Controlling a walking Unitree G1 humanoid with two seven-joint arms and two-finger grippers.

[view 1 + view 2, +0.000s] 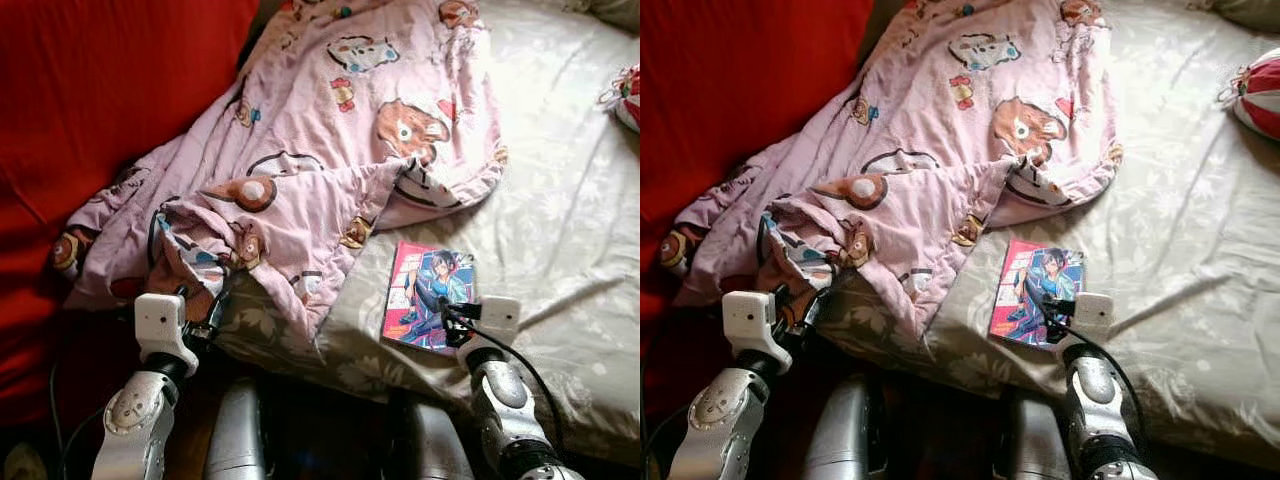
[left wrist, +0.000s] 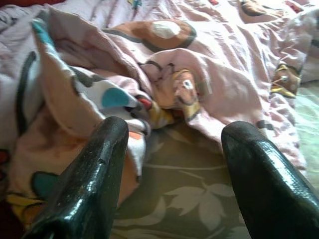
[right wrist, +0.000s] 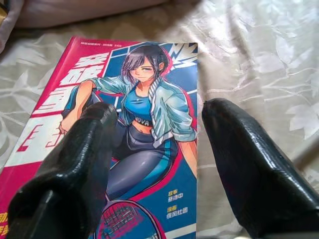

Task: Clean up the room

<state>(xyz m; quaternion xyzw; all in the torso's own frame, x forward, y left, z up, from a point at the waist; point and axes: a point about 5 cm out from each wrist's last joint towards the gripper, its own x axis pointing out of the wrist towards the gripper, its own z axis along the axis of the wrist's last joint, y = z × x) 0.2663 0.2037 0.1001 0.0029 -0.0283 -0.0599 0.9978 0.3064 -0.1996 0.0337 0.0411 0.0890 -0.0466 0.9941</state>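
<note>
Left eye view: we stand at the foot edge of a bed point(image 1: 590, 250), its sheet a pale grey-beige cloth printed with white leaves, creased in long soft folds. A red fabric surface point(image 1: 90, 110) fills the 9 to 11 o'clock side, smooth and matte. Dark floor shows below the mattress edge at 6 o'clock.

A pink blanket point(image 1: 330, 130) with cartoon animal prints runs from 12 o'clock down to 8 o'clock, rumpled, its lower corner folded over on itself in a thick bunch. At 2 o'clock, at the frame edge, lies a red-and-white striped fabric item point(image 1: 628, 95); we cannot tell what it is.

A comic book point(image 1: 428, 295) lies flat on the sheet at 5 o'clock, just beside the blanket's hem, glossy cover, magenta and blue, with a drawn figure in a teal jacket.

Our left gripper point(image 2: 172, 159) sits at 7 o'clock against the bunched blanket corner, fingers spread wide, nothing between them; one fingertip touches the cloth. Our right gripper point(image 3: 154, 149) sits at the book's right edge, fingers wide apart, one over the cover, the other over the sheet beside it. Fingers are shiny black, rounded.
</note>
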